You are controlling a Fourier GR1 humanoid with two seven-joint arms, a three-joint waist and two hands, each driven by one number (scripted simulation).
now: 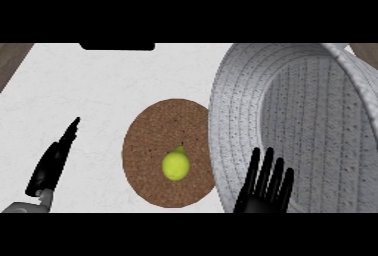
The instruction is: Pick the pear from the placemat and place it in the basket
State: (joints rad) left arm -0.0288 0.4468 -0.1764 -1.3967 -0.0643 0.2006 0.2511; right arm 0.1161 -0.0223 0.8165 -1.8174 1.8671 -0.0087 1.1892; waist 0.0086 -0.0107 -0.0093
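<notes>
Steep view down onto a white counter (88,85). The pear (176,165), small and yellow-green, lay on the lower half of a round brown placemat (159,125). It sat between the two hands' fingers, nearer the right ones but apart from both.

The right hand (262,200) rose from the lower edge with its fingers straight, slightly spread and pointing up, holding nothing. Just behind and to the right of those fingers stood the large grey woven basket (244,100). The fingertips overlapped its near wall in this view, and whether they touched it could not be told.

The left hand (50,165) rested at the lower left, seen edge-on, with fingers straight, close together and empty. The placemat lay to the right of them.

By this view, nothing of the task appeared done: the pear was not grasped or lifted, and no pear showed inside the basket. Closing fingers round the pear, lifting it, carrying it rightward over the rim and letting go all seemed left to do.
</notes>
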